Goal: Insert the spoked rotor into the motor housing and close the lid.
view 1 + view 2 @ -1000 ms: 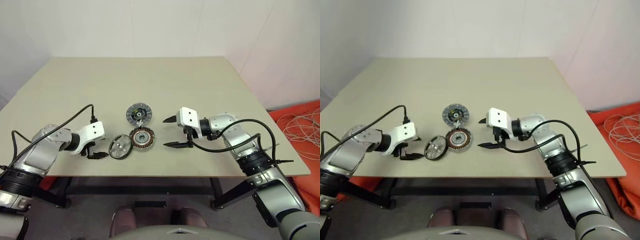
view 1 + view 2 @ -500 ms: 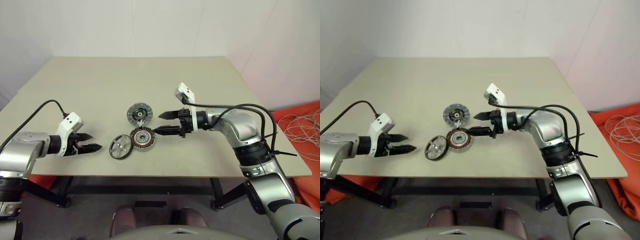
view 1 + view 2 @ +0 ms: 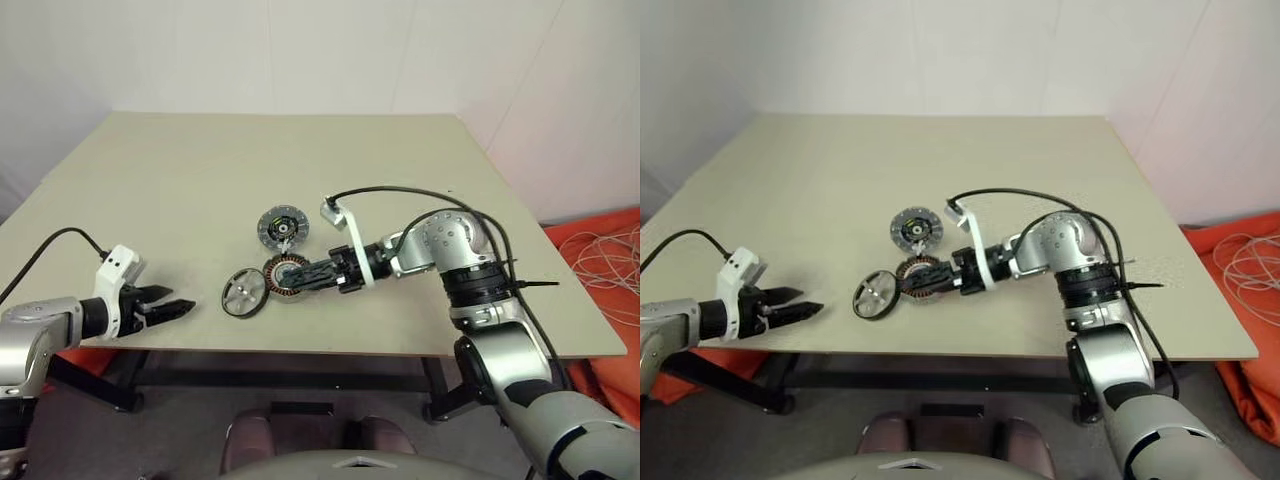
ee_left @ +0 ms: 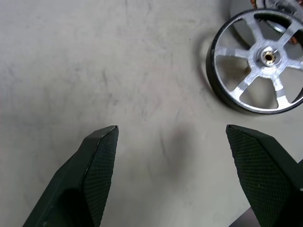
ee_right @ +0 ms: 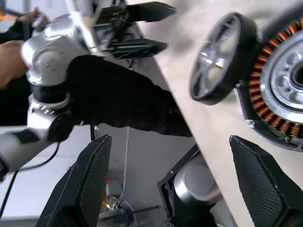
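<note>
The spoked rotor (image 3: 244,294) stands tilted, leaning against the left side of the motor housing (image 3: 285,273) near the table's front edge. Copper windings show in the housing (image 5: 284,90). Just behind it the lid (image 3: 280,226) lies flat. My right gripper (image 3: 297,276) reaches in from the right, open, with its fingers well above the housing and holding nothing. My left gripper (image 3: 170,307) is open and empty at the front left, well clear of the rotor (image 4: 258,78), which it faces.
The beige table (image 3: 300,150) has wide free room behind the parts. A black cable (image 3: 390,192) arcs over my right forearm. Orange cloth with white cords (image 3: 600,250) lies on the floor to the right.
My left gripper has drawn back to the left, away from the rotor. My right gripper has rolled over and moved left until its fingers are over the housing. The parts have stayed put.
</note>
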`<state>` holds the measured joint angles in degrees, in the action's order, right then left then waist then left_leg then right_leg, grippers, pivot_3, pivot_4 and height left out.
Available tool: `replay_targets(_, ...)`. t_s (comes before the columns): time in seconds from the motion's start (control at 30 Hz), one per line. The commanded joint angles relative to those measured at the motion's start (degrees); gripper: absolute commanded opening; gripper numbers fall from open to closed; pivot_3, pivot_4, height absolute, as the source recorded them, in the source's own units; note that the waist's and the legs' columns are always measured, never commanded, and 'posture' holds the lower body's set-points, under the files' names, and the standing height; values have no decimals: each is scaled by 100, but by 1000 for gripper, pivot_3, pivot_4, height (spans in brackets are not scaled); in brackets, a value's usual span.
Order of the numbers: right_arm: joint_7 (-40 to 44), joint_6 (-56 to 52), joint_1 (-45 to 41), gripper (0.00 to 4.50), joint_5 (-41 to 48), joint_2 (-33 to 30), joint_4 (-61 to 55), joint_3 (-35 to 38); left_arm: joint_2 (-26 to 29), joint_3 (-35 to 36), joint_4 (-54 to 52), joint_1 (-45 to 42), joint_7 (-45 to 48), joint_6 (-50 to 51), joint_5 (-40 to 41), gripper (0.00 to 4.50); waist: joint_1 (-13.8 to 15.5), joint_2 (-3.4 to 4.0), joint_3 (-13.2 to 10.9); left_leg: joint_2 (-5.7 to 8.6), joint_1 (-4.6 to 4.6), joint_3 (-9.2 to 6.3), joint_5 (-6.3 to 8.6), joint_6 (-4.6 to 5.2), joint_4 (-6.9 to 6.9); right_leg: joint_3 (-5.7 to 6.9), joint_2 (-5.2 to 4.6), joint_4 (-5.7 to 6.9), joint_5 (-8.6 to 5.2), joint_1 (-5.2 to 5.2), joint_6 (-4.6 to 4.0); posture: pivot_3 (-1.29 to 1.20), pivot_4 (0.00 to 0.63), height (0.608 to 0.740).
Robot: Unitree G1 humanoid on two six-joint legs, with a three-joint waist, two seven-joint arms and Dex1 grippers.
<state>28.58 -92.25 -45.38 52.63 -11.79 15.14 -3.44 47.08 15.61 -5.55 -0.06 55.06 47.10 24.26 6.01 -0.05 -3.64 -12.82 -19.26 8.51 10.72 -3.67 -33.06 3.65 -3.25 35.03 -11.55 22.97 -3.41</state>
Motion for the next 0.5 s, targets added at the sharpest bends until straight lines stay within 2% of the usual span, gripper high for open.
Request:
replay_targets(0.03,-489,-25,-109,4500,435,47,-57,350,-120,83,-76,-143,-196,-100,114,3842,6,0,0,1,-1,0,0,0,1,0,0,-4,0,0,0,0,0,740)
replay_targets(0.07,-564,-25,-117,4500,480,48,-85,382,-266,195,-65,-234,-292,86,307,3842,9,0,0,2,-1,0,0,0,2,0,-1,-7,0,-3,1,0,0,740)
replay_targets(0.17,-411,-25,-71,4500,537,-106,-574,415,-847,953,40,-623,-796,1807,1390,3842,17,-3,2,5,-1,0,0,-1,1,0,-3,-10,2,-8,0,0,0,740)
replay_targets(0.33,288,390,139,4500,497,-600,-1776,115,-1316,1819,234,-797,-1431,3845,2135,3842,-17,-3,2,2,3,1,-8,-16,2,-1,0,4,1,-3,1,0,0,740)
replay_targets(0.4,911,1300,342,4500,161,-955,-2408,-207,-1498,2048,231,-850,-1728,4362,2132,3842,-7,-4,2,2,1,2,-8,-16,5,0,2,0,1,-3,2,0,0,740)
replay_targets(0.5,1964,3258,603,4500,-883,-1551,-2964,-838,-1799,2419,391,-824,-2131,4540,2693,3842,25,-4,2,1,-7,0,-6,-11,8,7,1,-24,0,-8,6,0,0,740)
